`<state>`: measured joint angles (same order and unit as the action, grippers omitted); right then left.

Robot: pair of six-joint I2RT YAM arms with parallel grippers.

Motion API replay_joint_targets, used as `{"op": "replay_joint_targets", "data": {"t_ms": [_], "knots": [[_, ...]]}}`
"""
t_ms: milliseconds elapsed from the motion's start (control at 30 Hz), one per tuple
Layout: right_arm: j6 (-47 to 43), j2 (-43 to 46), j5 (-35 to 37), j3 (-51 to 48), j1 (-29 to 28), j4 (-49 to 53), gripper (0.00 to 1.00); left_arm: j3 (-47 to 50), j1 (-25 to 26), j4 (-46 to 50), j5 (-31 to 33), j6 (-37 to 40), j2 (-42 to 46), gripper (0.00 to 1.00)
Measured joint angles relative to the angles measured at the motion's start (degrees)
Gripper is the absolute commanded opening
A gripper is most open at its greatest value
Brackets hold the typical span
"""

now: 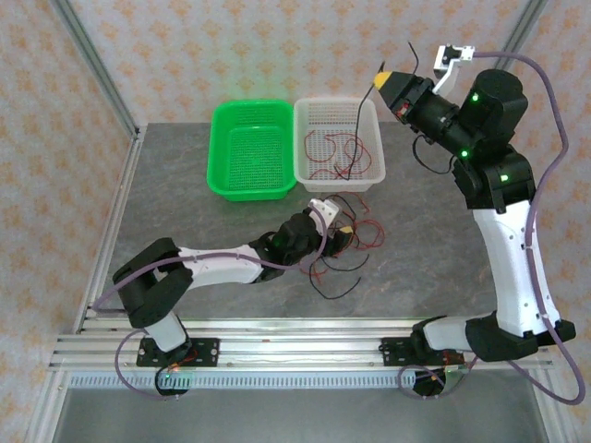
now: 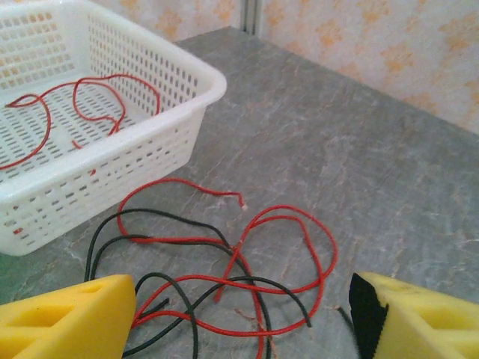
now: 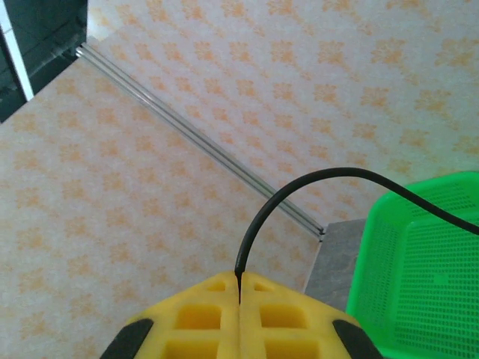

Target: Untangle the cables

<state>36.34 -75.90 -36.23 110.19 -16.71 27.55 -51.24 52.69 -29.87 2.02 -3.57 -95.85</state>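
From above, the right gripper [image 1: 383, 81] is raised high and pinches one black cable [image 1: 360, 115], which hangs over the white basket [image 1: 334, 187] with red cables [image 1: 337, 149] inside. The left gripper [image 1: 337, 229] is low over the tangle [image 1: 355, 242].

At the left wrist, the fingers [image 2: 67, 314] are wide apart and grip nothing; red and black loops [image 2: 247, 273] lie between them.

At the right wrist, the fingers [image 3: 202, 314] are pressed together on the black cable [image 3: 314, 178], with the green basket [image 3: 419, 269] beside.

I judge that one cable is freed and is being sorted. Next, it probably must go to the green basket, with a release only once it hangs inside.
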Motion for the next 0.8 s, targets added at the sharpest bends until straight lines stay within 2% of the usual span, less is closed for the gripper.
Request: {"op": "replay_joint_targets", "data": {"t_ms": [167, 367, 667, 800], "knots": [[0.28, -3.50, -1.79, 4.00, -0.33, -0.55, 0.00, 4.17, 0.00, -2.03, 2.16, -1.25, 2.86, 0.77], [-2.47, -11.58, -4.11, 10.69, -3.48, -0.98, 0.00, 14.80, 0.00, -0.94, 7.02, -4.92, 17.59, 0.77], [-12.46, -31.63, -10.34, 26.38, -9.16, -1.11, 0.00, 18.43, 0.00, 14.62, 17.81, -14.71, 42.45, 0.77], [-15.56, -38.66, -13.16, 28.68, -10.01, -2.84, 0.00, 18.18, 0.00, 23.85, 21.14, -19.37, 50.93, 0.77]]}}
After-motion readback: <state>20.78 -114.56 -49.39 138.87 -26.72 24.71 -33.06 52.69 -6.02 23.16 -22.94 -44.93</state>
